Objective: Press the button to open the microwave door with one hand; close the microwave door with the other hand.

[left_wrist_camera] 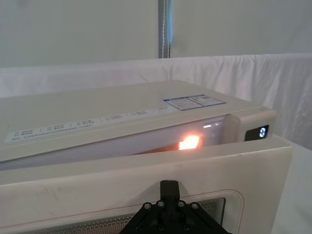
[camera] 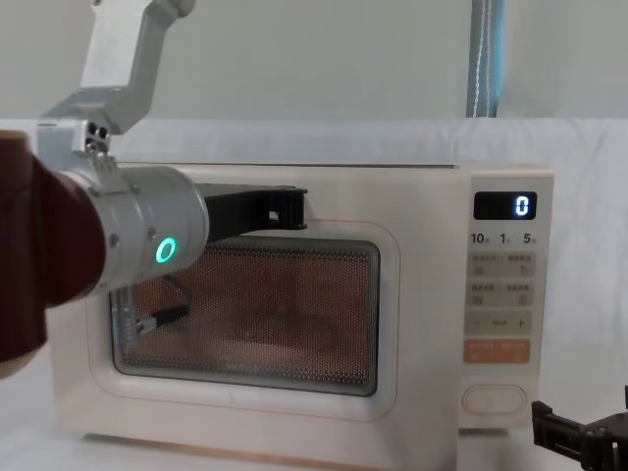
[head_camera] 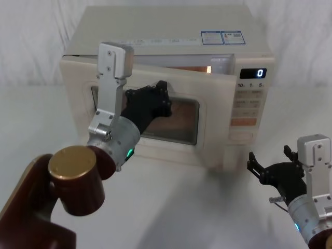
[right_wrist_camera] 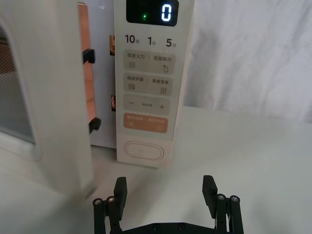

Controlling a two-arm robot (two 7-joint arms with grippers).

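- Microwave door [head_camera: 171, 116] stands ajar, its free edge swung out from the control panel [head_camera: 248, 106], with a lit gap along the top
- Left gripper [head_camera: 155, 98] rests against the door's upper frame; I cannot tell how its fingers stand
- Button [right_wrist_camera: 143, 151] sits at the panel's bottom, with bare table [head_camera: 197, 207] before it
- Right gripper [right_wrist_camera: 165, 192] hovers low, near the button but apart from it, fingers spread wide, holding nothing

Microwave door [left_wrist_camera: 146, 180] ajar, orange light [left_wrist_camera: 189, 142] inside; left gripper [left_wrist_camera: 169, 214] against door
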